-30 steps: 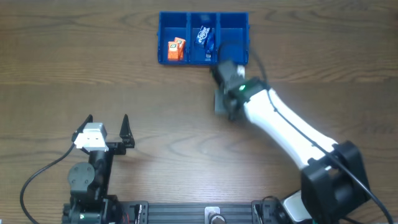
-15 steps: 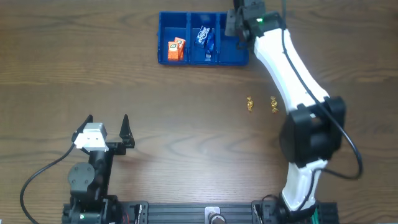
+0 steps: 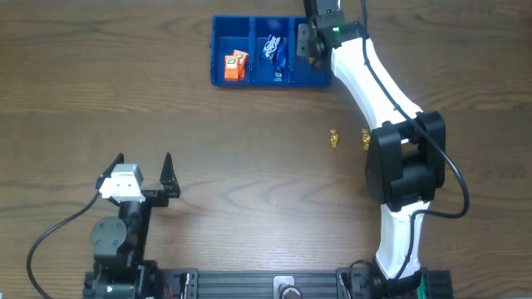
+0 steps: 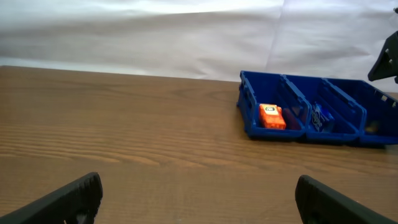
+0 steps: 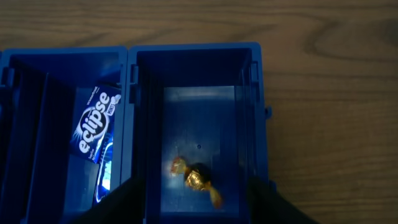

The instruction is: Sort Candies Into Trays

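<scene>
Your left pincer (image 3: pixel 143 159) hangs well above the left of the worktop (image 3: pixel 216 124). Its fingers are spread and hold nothing, so you can leave it there.

Farther right stands the blue tray (image 3: pixel 217 41). It has an orange candy (image 3: pixel 236 66) in its left compartment and a blue-wrapped pack (image 3: pixel 272 48) in the middle one. A gold-wrapped candy (image 5: pixel 199 176) lies on the floor of the right one.

Your right pincer (image 5: pixel 194 193) hangs over that right compartment with fingers spread. The candy is free of them, so I judge this drop as done. Raise the pincer straight up until it is clear of the tray walls, and only then turn away. A sideways move could push the tray.

Off the tray's right end, nearer to the arm bases, a loose gold candy (image 3: pixel 334 137) and its neighbour (image 3: pixel 365 138) lie near each other on the wood. Take only one, from above. Close on the round body, not on the twisted wrapper ends, so that the other one is not disturbed.
</scene>
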Controlling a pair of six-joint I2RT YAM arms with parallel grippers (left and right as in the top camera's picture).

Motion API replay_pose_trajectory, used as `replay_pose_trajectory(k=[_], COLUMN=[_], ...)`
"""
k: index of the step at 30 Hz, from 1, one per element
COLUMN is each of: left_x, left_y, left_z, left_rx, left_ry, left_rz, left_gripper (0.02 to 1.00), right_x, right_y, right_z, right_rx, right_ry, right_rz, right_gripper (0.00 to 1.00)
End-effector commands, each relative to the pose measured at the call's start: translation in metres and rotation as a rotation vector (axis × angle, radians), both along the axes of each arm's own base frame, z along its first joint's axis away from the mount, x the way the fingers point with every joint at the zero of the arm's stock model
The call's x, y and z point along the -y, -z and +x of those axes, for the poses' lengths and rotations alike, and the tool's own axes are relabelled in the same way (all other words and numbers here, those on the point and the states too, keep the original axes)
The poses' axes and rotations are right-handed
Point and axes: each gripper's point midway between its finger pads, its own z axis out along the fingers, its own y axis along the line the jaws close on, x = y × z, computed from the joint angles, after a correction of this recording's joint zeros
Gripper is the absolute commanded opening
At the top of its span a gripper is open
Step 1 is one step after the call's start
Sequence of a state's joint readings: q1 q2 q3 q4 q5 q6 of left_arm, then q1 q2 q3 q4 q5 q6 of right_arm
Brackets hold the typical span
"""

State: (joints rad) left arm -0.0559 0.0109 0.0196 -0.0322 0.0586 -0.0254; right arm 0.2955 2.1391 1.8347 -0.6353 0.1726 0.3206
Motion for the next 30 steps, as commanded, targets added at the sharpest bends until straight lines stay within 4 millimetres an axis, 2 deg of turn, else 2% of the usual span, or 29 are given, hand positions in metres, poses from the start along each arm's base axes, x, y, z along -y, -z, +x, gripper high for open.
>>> replay_pose_trajectory(k=[1,7,11,14,20,24,30], left_x=[0.001,0.001,0.001,0.001,0.001,0.001,0.001], left_y=[0.016,0.016,0.016,0.016,0.016,0.016,0.016], left_z=[-0.001,-0.001,-0.001,-0.001,-0.001,-0.001,-0.001], left_rx=[-0.050,-0.050,-0.050,-0.050,-0.050,-0.050,-0.050], left_ry=[0.007,0.007,0.007,0.007,0.007,0.007,0.007], left_rz=[0.005,0.005,0.005,0.005,0.005,0.005,0.005], left_gripper=[0.998,0.996,0.998,0.998,0.998,0.998,0.998], right_x=[0.001,0.007,0.020,0.032,0.051,0.054,0.053], right_y=[-0.009,-0.021,-0.020,0.001,0.071,0.097,0.110], right_z=[0.001,-0.027,-0.067,-0.108,-0.170,-0.187,-0.191], right_rx=[0.013,-0.021,-0.056,-0.116,-0.292,-0.336,-0.361], right_ry=[-0.044,-0.048,-0.026,-0.002,0.039,0.033,0.030], right_rz=[-0.039,-0.048,-0.041,-0.042,-0.073,-0.073,-0.073], right_gripper=[0.623,0.630,0.630,0.630,0.619,0.608,0.597])
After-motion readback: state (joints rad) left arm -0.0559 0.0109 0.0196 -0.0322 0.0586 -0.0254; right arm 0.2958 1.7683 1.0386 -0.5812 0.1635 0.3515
